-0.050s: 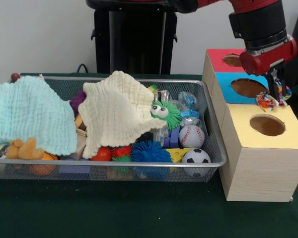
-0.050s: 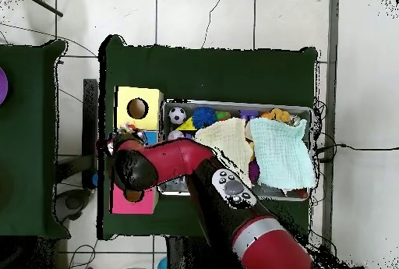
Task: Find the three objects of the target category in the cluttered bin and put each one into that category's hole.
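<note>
Candy wrapper in gripper shows from front; overhead hides part of it.

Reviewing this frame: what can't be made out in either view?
- Bin contents under the yellow cloth and blue cloth: covered in both views.
- Blue hole and gripper: hidden overhead by the arm.
- Small multicoloured item at the gripper: too small to identify.
- Inside of the yellow hole: dark.
</note>
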You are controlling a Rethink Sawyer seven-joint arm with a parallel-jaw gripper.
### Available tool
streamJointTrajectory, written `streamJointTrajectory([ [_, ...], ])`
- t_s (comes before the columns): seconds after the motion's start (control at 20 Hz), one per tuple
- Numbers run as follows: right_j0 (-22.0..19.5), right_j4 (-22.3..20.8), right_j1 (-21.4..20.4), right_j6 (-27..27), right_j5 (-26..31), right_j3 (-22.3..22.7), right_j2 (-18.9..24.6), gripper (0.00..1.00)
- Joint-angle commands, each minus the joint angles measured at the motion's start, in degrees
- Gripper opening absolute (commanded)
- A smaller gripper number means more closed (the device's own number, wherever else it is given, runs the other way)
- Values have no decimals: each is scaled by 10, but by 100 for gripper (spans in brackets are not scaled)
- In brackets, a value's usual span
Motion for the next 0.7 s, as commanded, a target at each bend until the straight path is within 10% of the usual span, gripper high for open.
streamJointTrajectory([
  [0.05,38,-47,-15,66,-40,-48,-121,0],
  [0.7,64,-31,2,67,-100,-55,-161,0],
])
